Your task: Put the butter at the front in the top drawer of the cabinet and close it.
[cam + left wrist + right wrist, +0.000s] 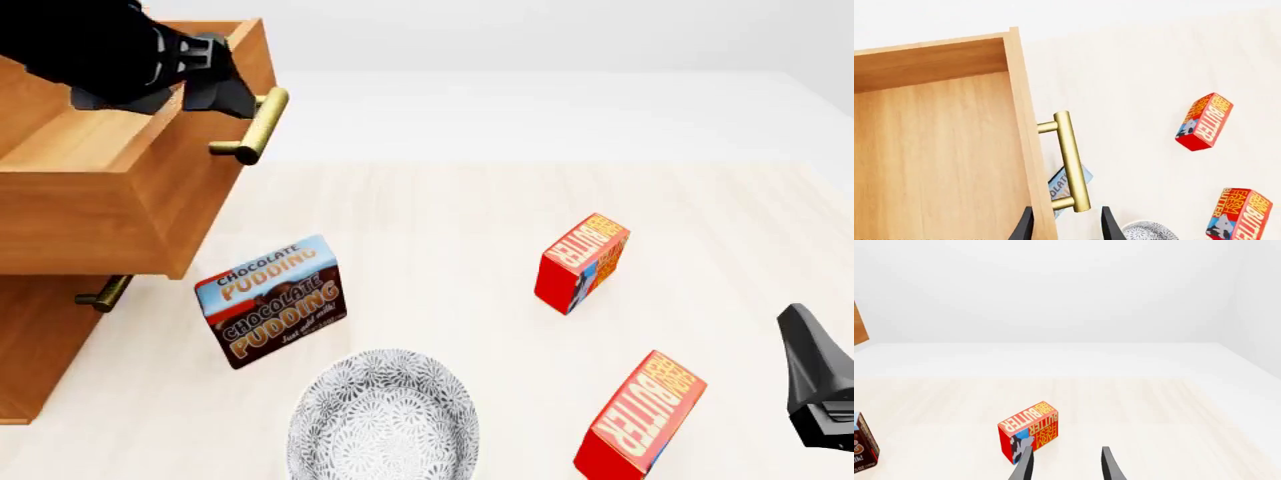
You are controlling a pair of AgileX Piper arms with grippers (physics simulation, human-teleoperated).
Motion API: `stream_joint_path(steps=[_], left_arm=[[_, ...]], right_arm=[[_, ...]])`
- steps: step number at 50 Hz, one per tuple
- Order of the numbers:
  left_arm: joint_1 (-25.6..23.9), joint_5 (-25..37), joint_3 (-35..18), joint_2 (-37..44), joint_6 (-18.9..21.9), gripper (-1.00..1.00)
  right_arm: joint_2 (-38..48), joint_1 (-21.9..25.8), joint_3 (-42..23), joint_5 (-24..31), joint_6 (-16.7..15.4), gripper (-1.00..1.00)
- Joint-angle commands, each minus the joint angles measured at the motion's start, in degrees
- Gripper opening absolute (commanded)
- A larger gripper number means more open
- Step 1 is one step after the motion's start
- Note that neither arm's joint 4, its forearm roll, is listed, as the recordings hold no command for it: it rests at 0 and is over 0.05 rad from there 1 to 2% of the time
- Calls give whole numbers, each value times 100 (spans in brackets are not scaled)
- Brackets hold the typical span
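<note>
While the front butter (641, 415) stands tilted at the near edge, just left of your right gripper (817, 385), that arm is much the nearer. Its fingers look parted and hold nothing, though in the wrist view the farther carton (1029, 438) is behind the left finger. Beyond, the patterned bowl (383, 425) sits bare. Farthest, your left gripper (1066, 225), spread around the handle (1069, 161), shows the top drawer (934, 160) pulled out, nothing inside.

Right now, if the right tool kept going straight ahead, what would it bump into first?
Probably a butter carton. It stands just past the right tool, a bit to one side of the open fingers, so one finger may clip it. Depth is hard to judge.
</note>
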Motion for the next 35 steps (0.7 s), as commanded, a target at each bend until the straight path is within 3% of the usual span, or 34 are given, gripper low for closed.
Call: stream_joint_path(steps=[1,18,26,35], left_arm=[[-16,396,-558,-129,316,100],[-324,646,-912,-364,706,100],[-892,427,-989,-337,1118,100],[-1287,-75,-651,-397,1166,100]], right_arm=[[-3,-1,3,-3,-4,100],[-4,-1,3,-3,-3,100],[-2,0,3,-3,-3,100],[-4,1,3,-3,-5,100]])
